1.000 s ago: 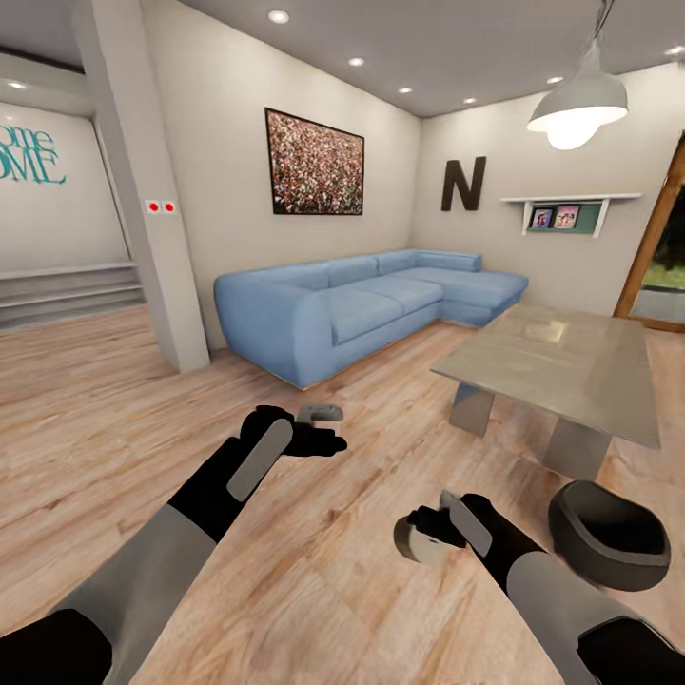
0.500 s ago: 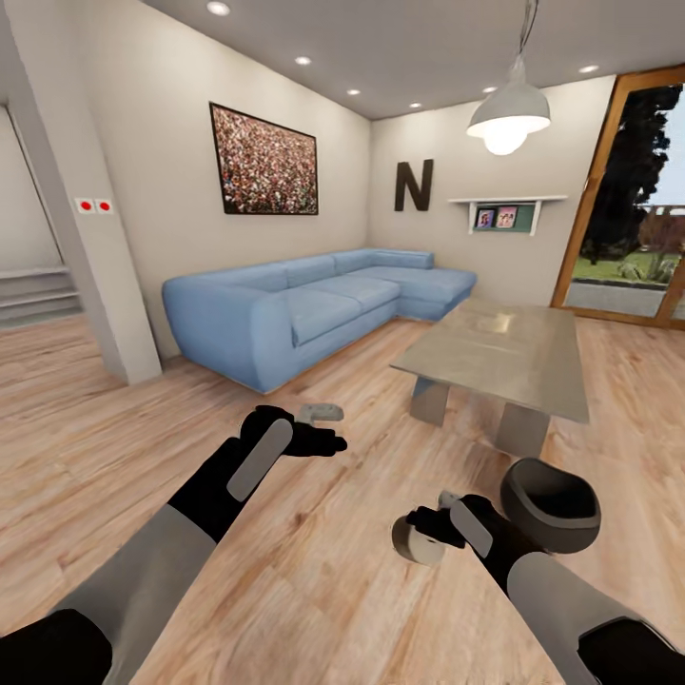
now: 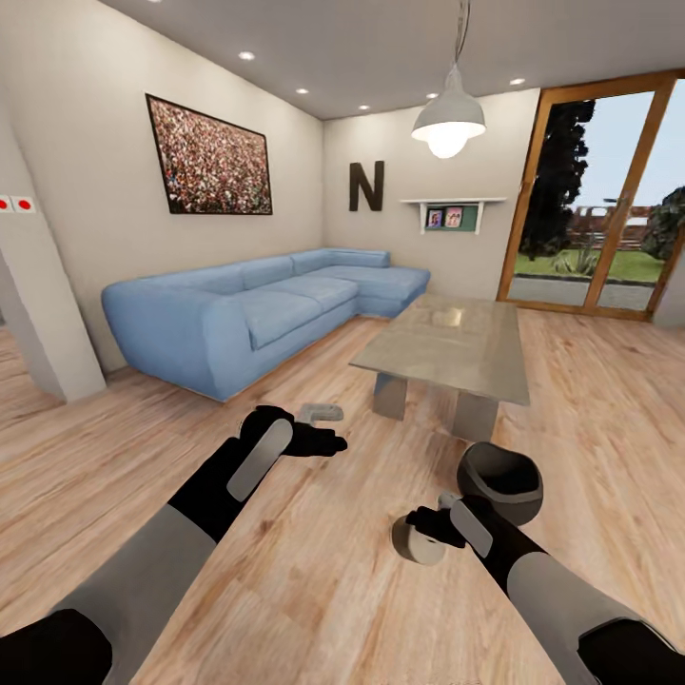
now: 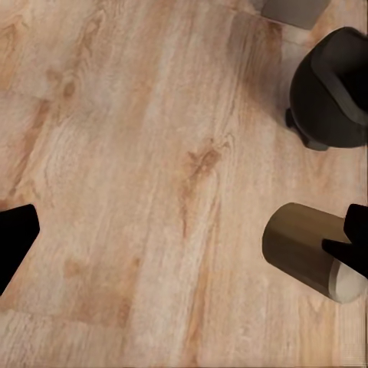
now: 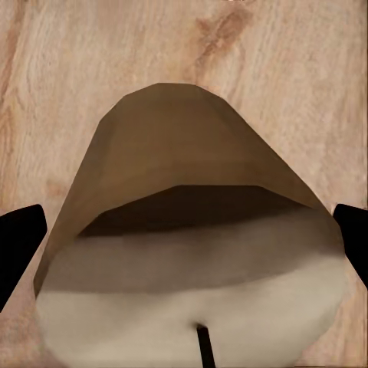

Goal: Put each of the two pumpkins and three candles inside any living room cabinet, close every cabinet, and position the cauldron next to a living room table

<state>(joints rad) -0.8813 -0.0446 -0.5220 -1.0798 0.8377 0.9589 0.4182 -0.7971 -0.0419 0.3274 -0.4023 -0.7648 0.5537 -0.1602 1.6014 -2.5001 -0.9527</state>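
The right gripper [image 3: 425,533] clamps a candle [image 3: 416,542] while the left gripper [image 3: 328,430] hangs open; next, find the cabinet. The cauldron [image 3: 499,480] already sits beside the table [image 3: 447,344].

Both arms wear grey forearm sleeves, black at elbows and wrists, with grey oblong plates; each ends in a black pincer: left pincer [image 3: 323,428], right pincer [image 3: 423,529].
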